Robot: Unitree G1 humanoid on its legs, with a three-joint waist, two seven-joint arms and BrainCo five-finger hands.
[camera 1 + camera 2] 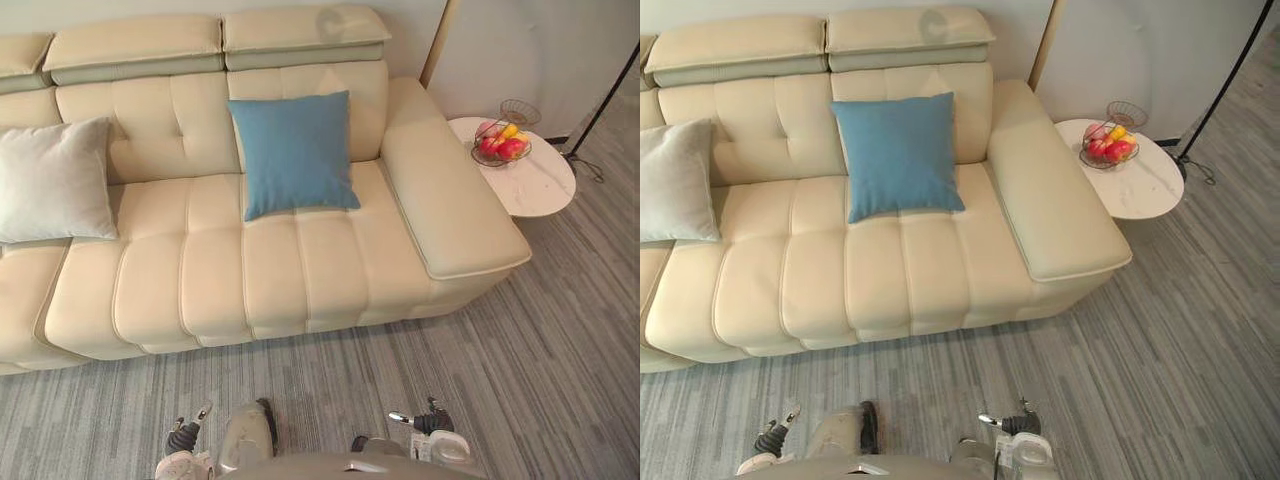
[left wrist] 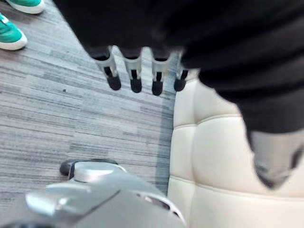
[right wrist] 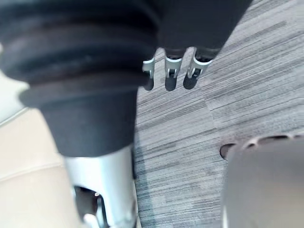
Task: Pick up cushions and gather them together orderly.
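Well apart: blue cushion (image 1: 293,152), grey cushion (image 1: 52,180).

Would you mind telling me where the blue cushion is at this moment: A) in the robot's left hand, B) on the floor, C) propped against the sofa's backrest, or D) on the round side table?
C: the blue cushion stands on the seat of the cream sofa, leaning against its backrest.

Silver fingers (image 2: 135,71) with dark tips on left hand (image 2: 157,76), black ribbed wrist cover (image 2: 237,52), right hand (image 3: 171,71) alike
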